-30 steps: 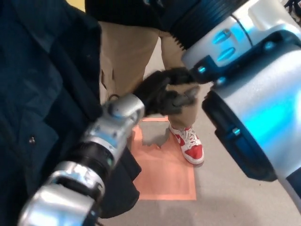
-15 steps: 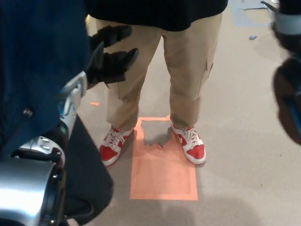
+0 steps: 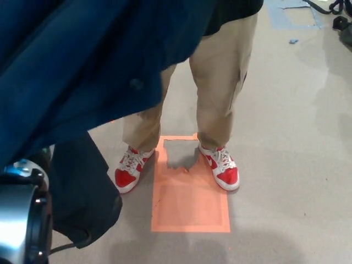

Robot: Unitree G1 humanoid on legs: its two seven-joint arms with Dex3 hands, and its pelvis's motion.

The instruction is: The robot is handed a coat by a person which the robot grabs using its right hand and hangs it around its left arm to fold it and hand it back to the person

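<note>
Head view, nearest first: the robot's left arm shows only as a silver joint in the bottom corner, and the dark blue coat hangs over and beside it in loose folds. Neither hand shows (fingers apart or clamped, I cannot tell). Beyond stand the person's legs. If the coat hangs unevenly, it could slide off onto the orange floor patch.

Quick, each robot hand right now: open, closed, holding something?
Left robot hand: not in view; the navy coat fills that side.
Right robot hand: not in view.
</note>
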